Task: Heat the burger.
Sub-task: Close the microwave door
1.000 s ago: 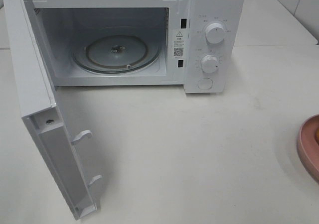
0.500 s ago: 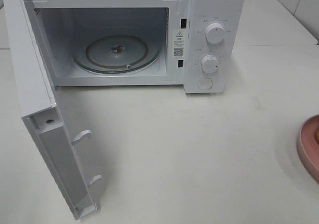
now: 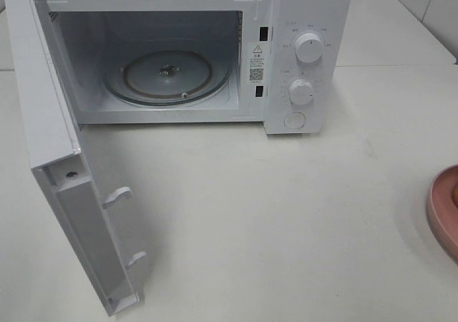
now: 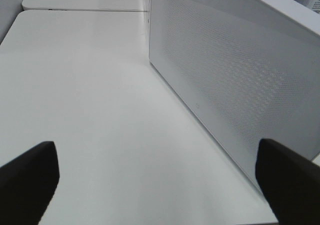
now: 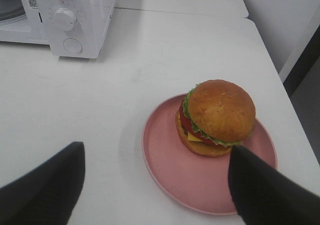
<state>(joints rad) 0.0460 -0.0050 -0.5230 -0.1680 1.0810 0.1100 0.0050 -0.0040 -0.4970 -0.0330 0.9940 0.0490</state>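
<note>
A: Anything moved since a second ago?
B: Nothing. Right tool (image 5: 157, 185) spread wide, grasping nothing, above one burger (image 5: 216, 117): golden bun, lettuce, tomato, cheese, on one pink plate (image 5: 170, 165) on the table (image 3: 286, 215).
A: Left tool (image 4: 160, 180)?
B: Released, beside the one microwave (image 3: 308, 21), door (image 3: 64, 193) open.

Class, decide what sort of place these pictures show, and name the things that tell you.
Probably a kitchen-style test bench: a white microwave with its door swung open stands on a plain white table, and a burger sits on a pink plate.
</note>
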